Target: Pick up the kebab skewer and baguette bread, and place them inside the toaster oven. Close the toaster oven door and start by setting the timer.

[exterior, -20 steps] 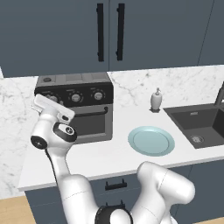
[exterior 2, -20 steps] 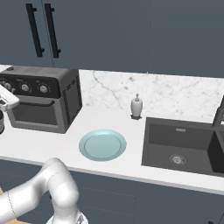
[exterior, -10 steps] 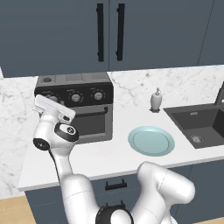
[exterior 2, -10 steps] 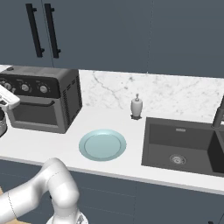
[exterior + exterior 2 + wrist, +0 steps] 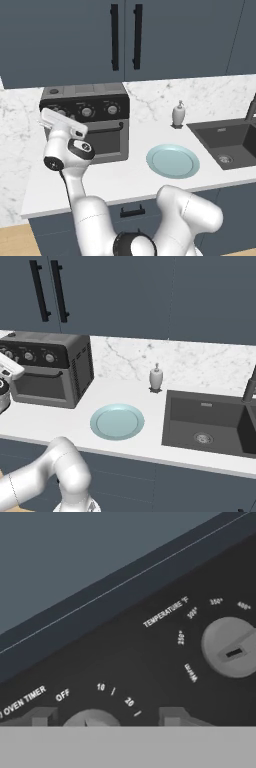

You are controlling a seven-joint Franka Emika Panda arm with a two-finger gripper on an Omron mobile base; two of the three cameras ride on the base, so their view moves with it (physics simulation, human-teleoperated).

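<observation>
The toaster oven [image 5: 85, 125] stands at the back left of the counter, and its door [image 5: 102, 144] is closed. My gripper [image 5: 64, 123] is held up against the left end of the black control panel. In the hand view the timer knob [image 5: 92, 718] sits between my two fingertips [image 5: 42, 717], with a gap on each side, so the gripper [image 5: 107, 717] is open and holds nothing. The temperature knob [image 5: 231, 647] lies to the right. The toaster oven [image 5: 47, 371] also appears in the right base view, with my hand [image 5: 7, 368] at its left. The kebab skewer and baguette bread are out of view.
A light blue plate [image 5: 172, 161] lies on the white counter right of the oven. A soap dispenser [image 5: 178, 114] stands by the marble wall. The dark sink [image 5: 227, 145] is at the far right, with its faucet [image 5: 250, 385]. Dark cabinets hang above.
The hand stays at the oven's control panel and the scene has not shifted. The jaws have been spreading apart.
</observation>
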